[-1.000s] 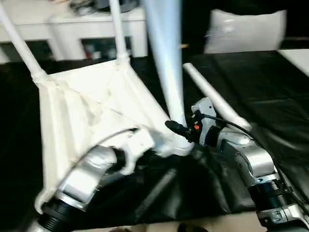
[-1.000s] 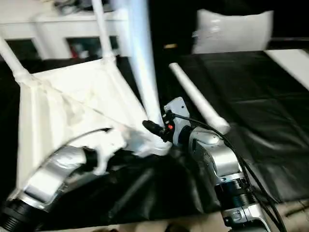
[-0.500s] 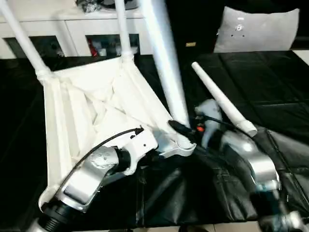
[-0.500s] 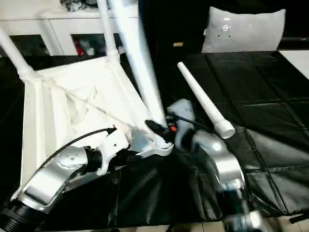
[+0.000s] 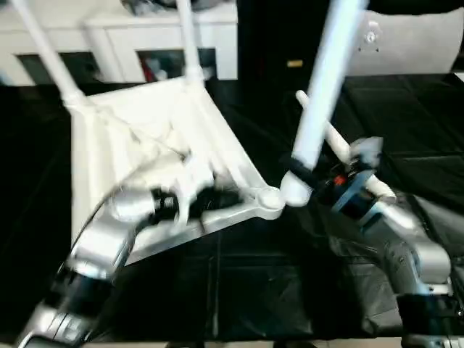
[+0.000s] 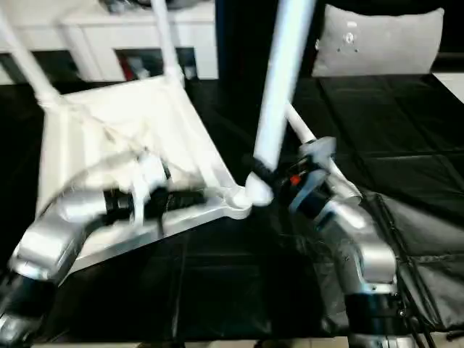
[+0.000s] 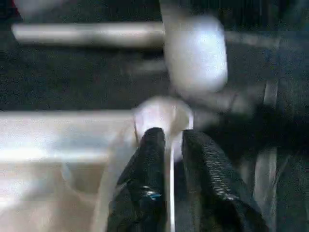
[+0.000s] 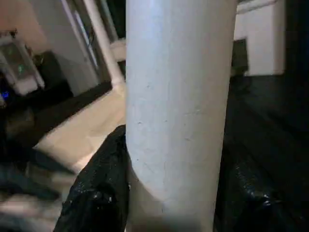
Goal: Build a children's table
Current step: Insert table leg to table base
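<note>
Black sheeting covers your worktop (image 5: pixel 406 116); tabletop (image 5: pixel 130 123) lies underside up. Left tool (image 7: pixel 169 159) pinches its rim by the near socket (image 5: pixel 270 196), steadying it. Right tool (image 5: pixel 297 172) clamps a leg (image 5: pixel 319 94) just beside that socket, likely for seating.

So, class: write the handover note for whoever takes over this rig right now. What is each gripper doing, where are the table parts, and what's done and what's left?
Left gripper: closed on the rim of the upside-down tabletop, by the near corner socket.
Right gripper: shut on the third leg, held tilted, its lower end beside that socket and not seated.
Done: two legs stand in the far corners.
Left: seat the held leg, then fit the spare leg lying on the black surface behind the right gripper.
</note>
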